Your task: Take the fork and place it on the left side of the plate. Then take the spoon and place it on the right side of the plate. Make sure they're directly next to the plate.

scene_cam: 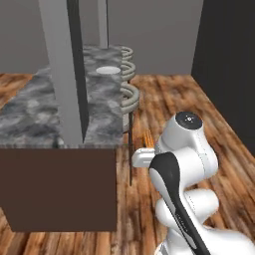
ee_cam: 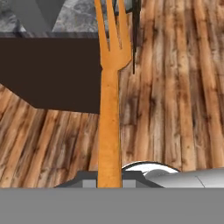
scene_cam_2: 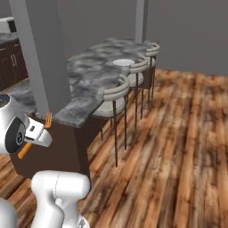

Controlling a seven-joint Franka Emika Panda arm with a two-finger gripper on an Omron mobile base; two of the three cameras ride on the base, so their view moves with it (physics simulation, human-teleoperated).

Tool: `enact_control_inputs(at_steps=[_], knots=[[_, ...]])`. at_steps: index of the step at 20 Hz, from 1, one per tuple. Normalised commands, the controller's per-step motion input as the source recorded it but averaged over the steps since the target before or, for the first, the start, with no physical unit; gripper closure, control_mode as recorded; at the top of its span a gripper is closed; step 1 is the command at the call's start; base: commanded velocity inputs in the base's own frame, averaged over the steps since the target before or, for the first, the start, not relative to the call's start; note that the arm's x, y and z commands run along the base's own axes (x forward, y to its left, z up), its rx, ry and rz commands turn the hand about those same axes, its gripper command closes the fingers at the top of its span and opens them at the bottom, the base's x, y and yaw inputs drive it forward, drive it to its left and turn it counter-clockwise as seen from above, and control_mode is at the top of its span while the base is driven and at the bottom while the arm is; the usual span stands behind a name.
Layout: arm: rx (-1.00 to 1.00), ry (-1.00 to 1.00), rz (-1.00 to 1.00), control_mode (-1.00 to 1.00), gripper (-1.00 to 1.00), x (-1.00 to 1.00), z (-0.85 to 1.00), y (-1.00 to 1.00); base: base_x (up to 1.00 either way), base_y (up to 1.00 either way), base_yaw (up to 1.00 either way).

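The wooden plank floor [scene_cam_2: 178, 142] spreads across the room, brown and streaked. On it stands a long island with a dark brown base and a grey marbled worktop [scene_cam: 30, 112], with a grey pillar [scene_cam: 62, 69] rising from its near end. Along the worktop's right side stand 3 stools [scene_cam_2: 116, 91] with curved pale backrests and thin dark legs.

The plate [scene_cam: 108, 70] is a round, shallow, white-grey disc lying flat well along the worktop, near the edge by the stools; the right base view shows it [scene_cam_2: 123, 63] just in front of the middle stool.

The fork [ee_cam: 109, 109] is slim and bright orange, with a flat straight handle that widens into a short head of pointed tines. It is held in the air off the near end of the island, below worktop height, tines pointing away from the hand toward the worktop's corner. In the right base view the fork's tines [scene_cam_2: 48, 119] stick up past the hand and its handle end shows below.

The gripper [ee_cam: 109, 181] is closed on the fork's handle.
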Motion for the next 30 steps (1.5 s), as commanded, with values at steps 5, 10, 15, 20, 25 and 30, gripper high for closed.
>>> enact_control_inputs(at_steps=[5, 10, 15, 20, 25, 30], knots=[[0.0, 0.0, 0.0, 1.0, 1.0, 0.0, 0.0, 0.0, 0.52, -0.99, 0.2], [0.0, 0.0, 0.0, 1.0, 1.0, 0.0, 0.0, 0.0, 0.59, -0.89, 0.27], [0.0, 0.0, 0.0, 1.0, 1.0, 0.0, 0.0, 0.0, 0.69, -0.71, 0.34], [0.0, 0.0, 0.0, 1.0, 1.0, 0.0, 0.0, 0.0, 0.79, -0.64, 0.36], [0.0, 0.0, 0.0, 1.0, 1.0, 0.0, 0.0, 0.0, 0.8, -0.67, 0.34], [0.0, 0.0, 0.0, 1.0, 1.0, 0.0, 0.0, 0.0, 0.8, -0.7, 0.33]])
